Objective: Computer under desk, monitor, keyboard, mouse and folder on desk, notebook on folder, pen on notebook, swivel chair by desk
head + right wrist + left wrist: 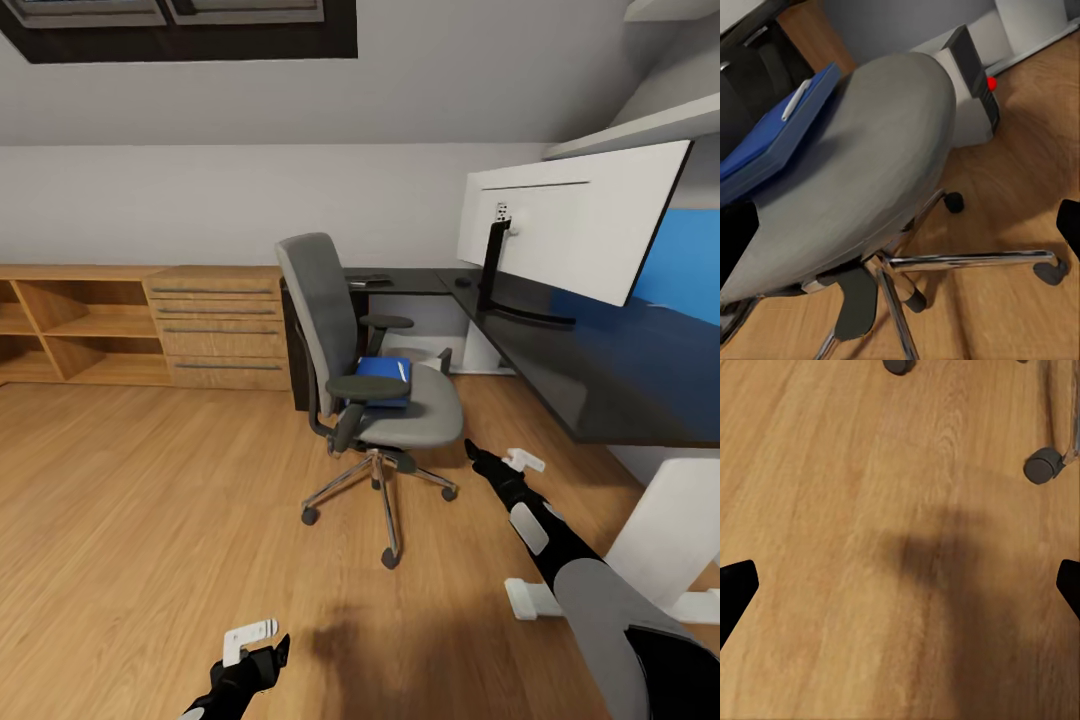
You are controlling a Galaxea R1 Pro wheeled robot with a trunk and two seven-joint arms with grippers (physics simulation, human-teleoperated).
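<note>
Starting at the left, a light wooden drawer unit [220, 325] is seen against the wall, and the left end effector [262, 645] hangs low over the bare floor [130, 520], its fingers spread wide with nothing between them. Further right, the swivel chair [375, 370] stands apart from the worktop [600, 385], and the folder [383, 378] lies on its seat with the pen [796, 100] resting on top. The notebook cannot be made out with certainty. The right end effector [478, 455] is extended toward the seat's front edge, empty and parted in the wrist view. Behind the chair the computer [971, 82] sits on the floor under the worktop, and the monitor [570, 220] stands on the worktop at the right.

Fetching the folder is judged to be the step in hand. It would best be approached from the seat's open front, between the armrests, and the stack kept level, since the pen could roll off if the folder is tilted.
</note>
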